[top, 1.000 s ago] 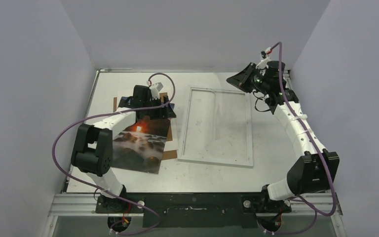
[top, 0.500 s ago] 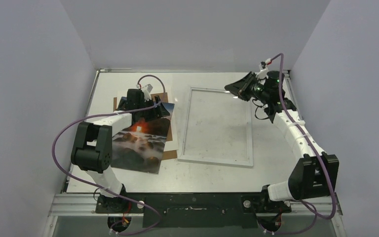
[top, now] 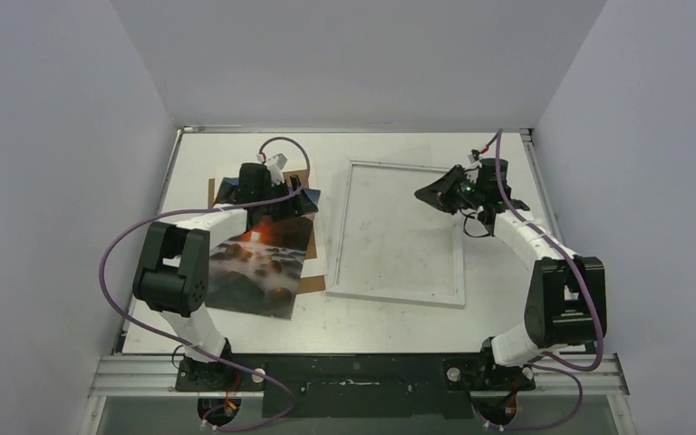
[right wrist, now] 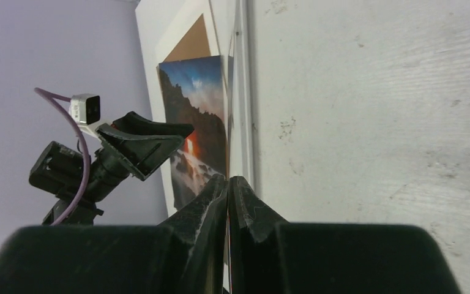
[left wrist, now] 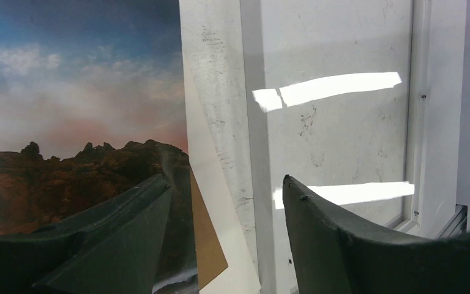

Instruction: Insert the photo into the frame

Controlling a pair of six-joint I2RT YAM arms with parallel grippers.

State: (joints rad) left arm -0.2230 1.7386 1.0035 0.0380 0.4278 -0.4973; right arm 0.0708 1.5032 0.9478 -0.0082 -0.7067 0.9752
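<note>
The photo [top: 258,263], a sunset landscape print, lies left of centre on top of a brown board and a cream mat. It fills the left of the left wrist view [left wrist: 67,122]. The white frame [top: 338,227] lies flat to its right, and its left rail shows in the left wrist view [left wrist: 263,184]. My left gripper [top: 288,203] is open and empty, low over the photo's far right corner, its jaws [left wrist: 227,179] spanning the photo's edge and the frame's rail. My right gripper [top: 428,194] is shut on a thin clear sheet, hovering over the frame's right part [right wrist: 227,180].
The brown backing board [top: 313,283] and the cream mat [top: 319,254] stick out from under the photo towards the frame. Grey walls close in the table at left, back and right. A purple cable loops over each arm.
My right arm swung down and inward from the back right corner to over the frame's right part. My left gripper hardly moved.
</note>
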